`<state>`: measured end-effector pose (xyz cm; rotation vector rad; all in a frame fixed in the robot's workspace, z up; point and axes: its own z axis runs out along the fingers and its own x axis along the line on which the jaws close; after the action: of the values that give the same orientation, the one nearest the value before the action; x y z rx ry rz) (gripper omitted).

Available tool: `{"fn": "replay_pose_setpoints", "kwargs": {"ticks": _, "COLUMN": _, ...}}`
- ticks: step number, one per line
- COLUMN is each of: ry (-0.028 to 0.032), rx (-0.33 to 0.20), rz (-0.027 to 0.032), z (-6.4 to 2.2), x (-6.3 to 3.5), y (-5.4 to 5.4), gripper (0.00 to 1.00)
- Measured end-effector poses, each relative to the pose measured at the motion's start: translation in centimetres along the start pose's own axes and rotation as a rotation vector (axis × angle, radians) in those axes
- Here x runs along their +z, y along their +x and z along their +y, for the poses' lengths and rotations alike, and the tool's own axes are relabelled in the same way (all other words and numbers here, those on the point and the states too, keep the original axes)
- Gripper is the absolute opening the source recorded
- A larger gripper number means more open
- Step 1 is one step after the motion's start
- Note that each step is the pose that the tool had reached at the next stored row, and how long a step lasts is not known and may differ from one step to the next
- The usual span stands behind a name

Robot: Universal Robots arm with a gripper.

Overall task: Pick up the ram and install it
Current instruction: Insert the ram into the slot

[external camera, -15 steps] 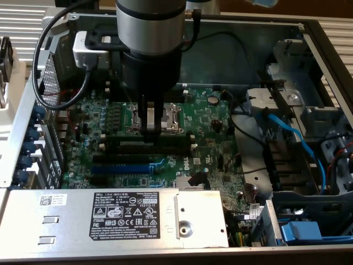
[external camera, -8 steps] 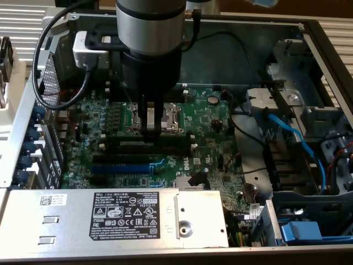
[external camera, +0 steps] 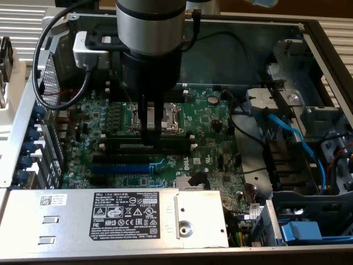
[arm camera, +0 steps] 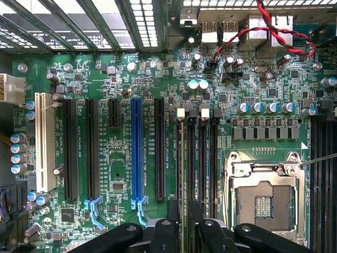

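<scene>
Ram (external camera: 149,139) upright in black slot (external camera: 118,149)

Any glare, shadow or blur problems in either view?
Exterior view: soft focus overall; the arm shades the board around the memory slots, while the metal cover reads bright but its label stays legible. Wrist view: even light, the blue expansion slot and CPU socket crisp, bright vent slats washed out, the fingers dark and blurred.

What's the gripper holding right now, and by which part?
Cannot be told. The gripper is down at the black memory slots, but whether it grips anything there is unclear.
</scene>
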<state>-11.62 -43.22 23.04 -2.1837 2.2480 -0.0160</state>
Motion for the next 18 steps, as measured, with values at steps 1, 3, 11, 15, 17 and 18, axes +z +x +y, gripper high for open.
{"fn": "replay_pose_setpoints", "kwargs": {"ticks": 1, "ry": 0.0, "rx": 0.0, "rz": 0.0, "z": 0.0, "x": 0.0, "y": 0.0, "gripper": 0.27}}
{"fn": "replay_pose_setpoints", "kwargs": {"ticks": 3, "ry": 0.0, "rx": 0.0, "rz": 0.0, "z": 0.0, "x": 0.0, "y": 0.0, "gripper": 0.27}}
{"fn": "replay_pose_setpoints", "kwargs": {"ticks": 11, "ry": 0.0, "rx": 0.0, "rz": 0.0, "z": 0.0, "x": -0.04, "y": 0.0, "gripper": 0.27}}
{"fn": "replay_pose_setpoints", "kwargs": {"ticks": 15, "ry": -0.0001, "rx": 0.0, "rz": 0.0001, "z": 0.0, "x": -0.15, "y": 0.0, "gripper": 0.27}}
{"fn": "replay_pose_setpoints", "kwargs": {"ticks": 17, "ry": -0.0001, "rx": 0.0, "rz": 0.0001, "z": 0.0, "x": -0.22, "y": 0.0, "gripper": 0.27}}
{"fn": "replay_pose_setpoints", "kwargs": {"ticks": 18, "ry": 0.0, "rx": 0.0, "rz": 0.0, "z": 0.0, "x": -0.25, "y": 0.0, "gripper": 0.27}}
